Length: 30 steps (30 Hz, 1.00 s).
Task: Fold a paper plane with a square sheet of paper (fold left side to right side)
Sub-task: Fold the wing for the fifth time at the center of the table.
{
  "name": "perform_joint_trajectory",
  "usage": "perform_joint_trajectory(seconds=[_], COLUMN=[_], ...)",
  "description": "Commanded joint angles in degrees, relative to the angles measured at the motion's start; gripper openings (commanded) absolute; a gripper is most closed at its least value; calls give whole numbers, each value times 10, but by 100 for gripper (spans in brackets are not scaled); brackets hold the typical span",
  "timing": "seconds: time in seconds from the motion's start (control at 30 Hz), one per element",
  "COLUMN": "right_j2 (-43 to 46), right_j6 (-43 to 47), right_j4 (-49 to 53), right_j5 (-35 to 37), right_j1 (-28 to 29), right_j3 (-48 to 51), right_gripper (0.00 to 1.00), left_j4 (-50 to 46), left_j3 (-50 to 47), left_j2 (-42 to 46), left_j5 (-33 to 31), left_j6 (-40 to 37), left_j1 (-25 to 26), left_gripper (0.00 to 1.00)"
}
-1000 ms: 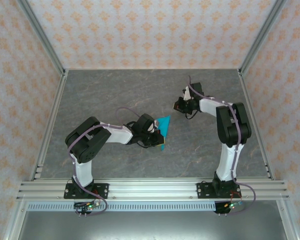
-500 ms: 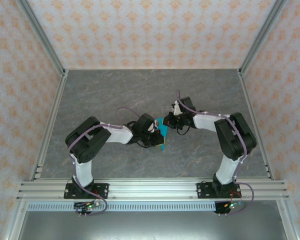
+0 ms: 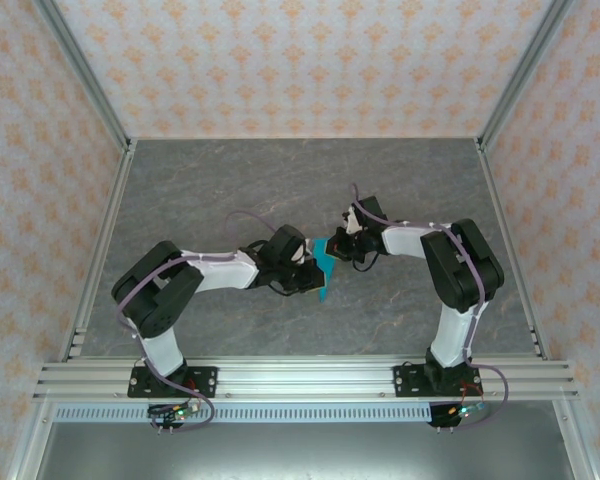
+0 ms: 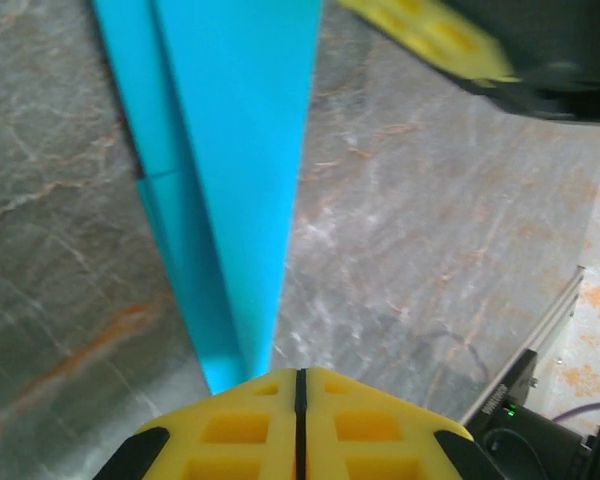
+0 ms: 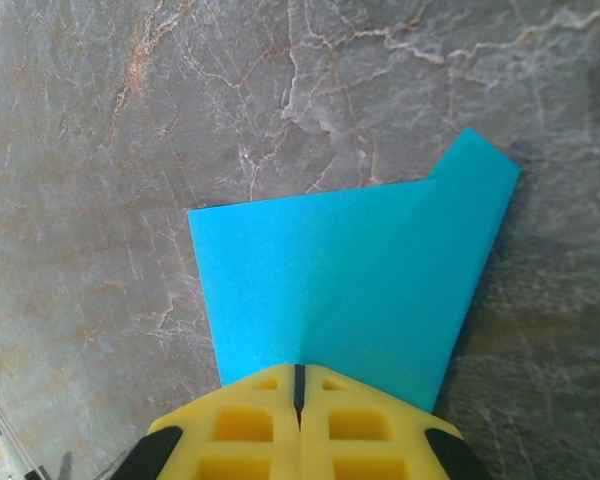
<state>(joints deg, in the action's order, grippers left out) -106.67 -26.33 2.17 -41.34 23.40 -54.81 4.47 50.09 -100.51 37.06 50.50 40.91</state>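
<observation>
Left wrist view, my left gripper (image 4: 300,385): ribbed yellow pads pressed together, over the narrow end of the sheet of paper (image 4: 240,150).
My right gripper (image 5: 298,385): yellow pads likewise shut over its wider part.
Sheet's form: thin matte cyan, creased into long tapering layers, lying beneath both grippers at mid-table.
Beyond, the table (image 3: 230,180): grey, marbled, veined.

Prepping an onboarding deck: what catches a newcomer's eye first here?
The folded cyan-blue paper is at mid-table, vivid against the grey stone-patterned top. Both arms meet at it: the yellow left fingers and right fingers are each shut empty over one end.
</observation>
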Motion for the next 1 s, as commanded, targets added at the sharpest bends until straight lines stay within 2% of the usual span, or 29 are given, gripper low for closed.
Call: perform_joint_trajectory(seconds=[0.0, 0.3, 0.97], right_j2=[-29, -31, -28], right_j6=[14, 21, 30], right_j4=[41, 55, 71], right_j5=[48, 55, 64], right_j1=[4, 8, 9], right_j3=[-1, -7, -8], right_gripper=[0, 0, 0], left_j4=[-18, 2, 19], left_j3=[2, 27, 12], left_j2=[30, -14, -61], left_j5=[17, 66, 47], left_j6=[-16, -4, -2], left_j1=[4, 15, 17], left_gripper=[8, 12, 13])
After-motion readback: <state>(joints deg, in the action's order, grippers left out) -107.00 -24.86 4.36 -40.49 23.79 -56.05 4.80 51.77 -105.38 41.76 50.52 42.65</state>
